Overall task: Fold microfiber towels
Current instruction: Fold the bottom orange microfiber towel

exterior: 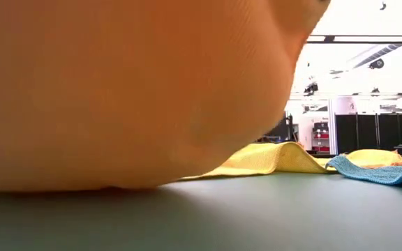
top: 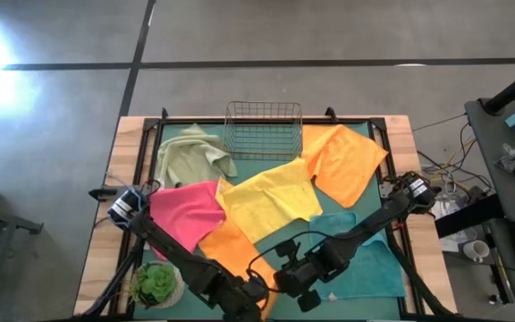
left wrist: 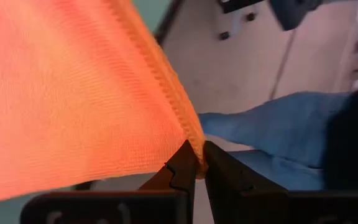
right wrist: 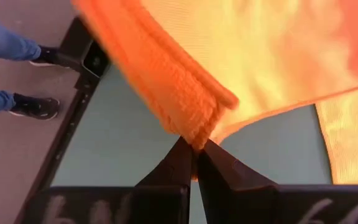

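Folding the near orange towel (top: 231, 246), lying at the table's front edge between pink towel (top: 186, 213) and teal towel (top: 369, 259). Left gripper (left wrist: 196, 167) pinching its hemmed edge, fingers closed tight. Right gripper (right wrist: 194, 152) likewise clamping a doubled edge. Long axis running diagonally toward the yellow towel (top: 271, 201). Next, probably carrying both pinched edges across evenly.

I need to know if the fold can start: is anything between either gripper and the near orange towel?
Nothing visible. The left gripper and right gripper are each shut on the near orange towel's edge.
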{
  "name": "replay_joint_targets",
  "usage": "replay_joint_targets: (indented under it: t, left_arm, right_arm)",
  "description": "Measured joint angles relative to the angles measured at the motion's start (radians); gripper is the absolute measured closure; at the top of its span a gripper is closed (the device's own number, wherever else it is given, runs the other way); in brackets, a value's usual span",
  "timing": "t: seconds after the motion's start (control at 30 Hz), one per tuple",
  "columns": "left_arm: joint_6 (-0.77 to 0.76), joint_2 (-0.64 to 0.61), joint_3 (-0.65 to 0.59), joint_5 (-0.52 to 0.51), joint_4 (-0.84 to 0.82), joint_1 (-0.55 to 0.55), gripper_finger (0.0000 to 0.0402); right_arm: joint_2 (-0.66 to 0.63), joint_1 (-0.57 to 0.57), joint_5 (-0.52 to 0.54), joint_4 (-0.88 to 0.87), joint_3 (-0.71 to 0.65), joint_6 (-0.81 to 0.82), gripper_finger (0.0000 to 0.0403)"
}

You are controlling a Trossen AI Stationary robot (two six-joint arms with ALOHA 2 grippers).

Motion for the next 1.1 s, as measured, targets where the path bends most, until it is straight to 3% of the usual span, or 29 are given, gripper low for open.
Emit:
replay_joint_targets:
  t: [0.13, 0.37, 0.87, 1.1]
  left_arm:
    - [-0.002, 0.001, 0.004, -0.002, -0.043, -0.004, 0.0399]
    - [-0.004, -0.003, 0.004, -0.038, -0.31, -0.004, 0.0399]
    - [-0.006, -0.032, -0.01, -0.063, -0.735, 0.018, 0.04]
    - [-0.004, -0.033, -0.031, -0.059, -0.845, 0.039, 0.04]
  right_arm:
    - [0.0, 0.0, 0.025, 0.003, 0.015, -0.007, 0.0394]
    - [0.029, -0.048, 0.099, 0.026, 0.014, -0.04, 0.0394]
    - [0.125, -0.206, 0.129, 0.23, 0.014, -0.114, 0.0394]
    - [0.194, -0.25, 0.137, 0.299, 0.031, -0.123, 0.0394]
